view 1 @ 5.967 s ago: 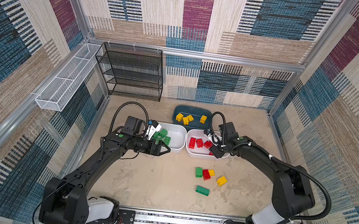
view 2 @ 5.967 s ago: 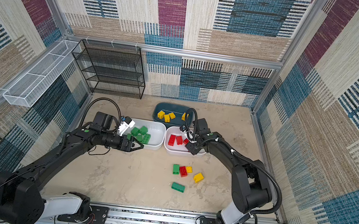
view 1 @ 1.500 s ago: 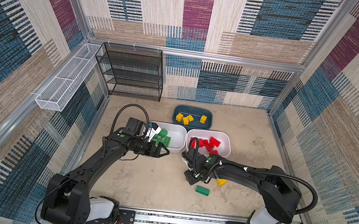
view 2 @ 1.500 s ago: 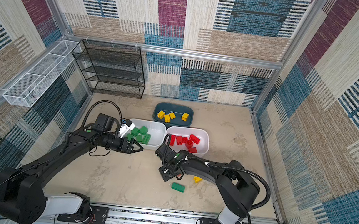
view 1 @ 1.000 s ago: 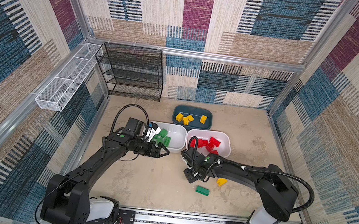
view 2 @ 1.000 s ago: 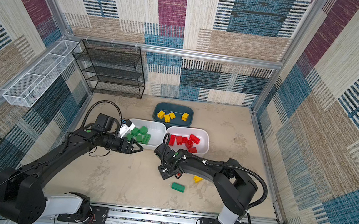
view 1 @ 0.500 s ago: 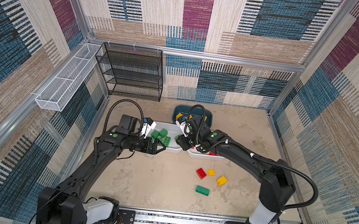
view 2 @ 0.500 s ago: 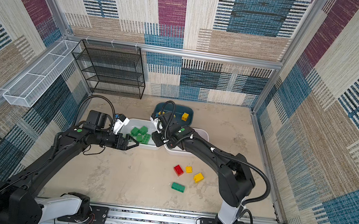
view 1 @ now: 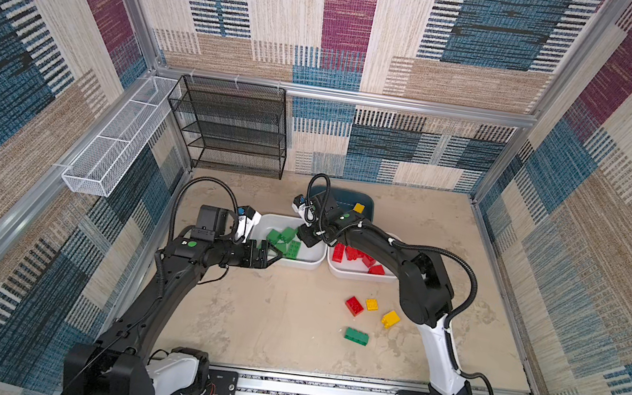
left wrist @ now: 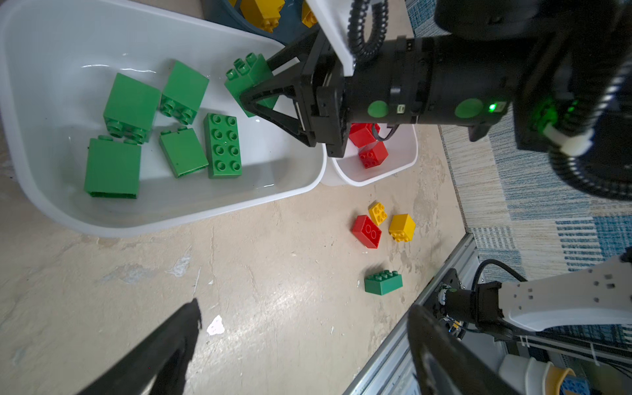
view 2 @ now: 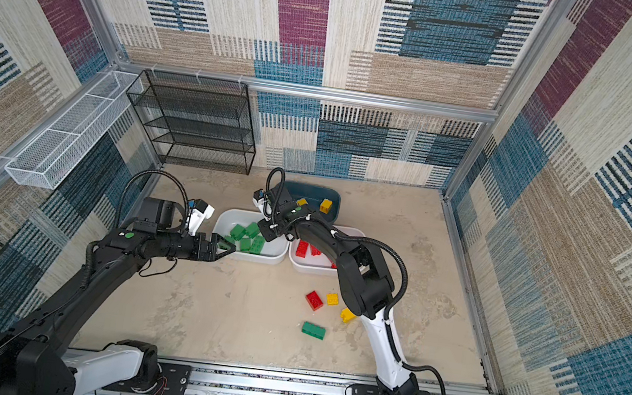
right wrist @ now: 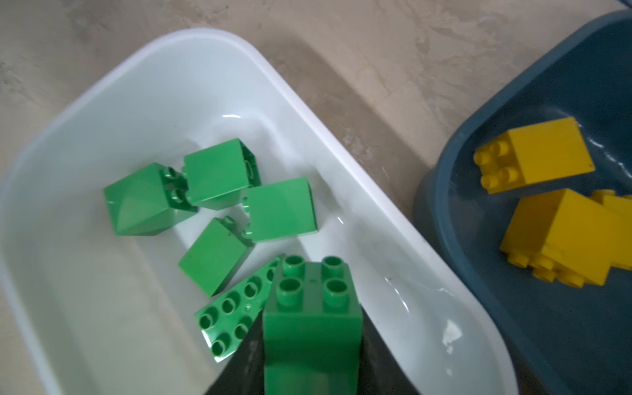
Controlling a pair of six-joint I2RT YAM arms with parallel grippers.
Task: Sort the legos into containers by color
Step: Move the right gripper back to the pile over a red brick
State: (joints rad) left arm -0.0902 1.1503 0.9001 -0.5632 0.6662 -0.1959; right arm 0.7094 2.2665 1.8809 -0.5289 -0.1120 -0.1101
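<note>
Right gripper fingers clasp a square green plastic brick over the white plastic tub of matching greens; left gripper fingers gape beside it.

The white rounded plastic tub is glossy, with bright highlights on its floor (the dark teal plastic tub shines more dully). The square green plastic brick is smooth and semi-glossy. The beige tabletop looks matt, mottled and rough. The black mesh rack is fine metal wire.

Nothing readable anywhere, honestly. Even up close, the studs on the green brick are too blurry to make out any logo.
</note>
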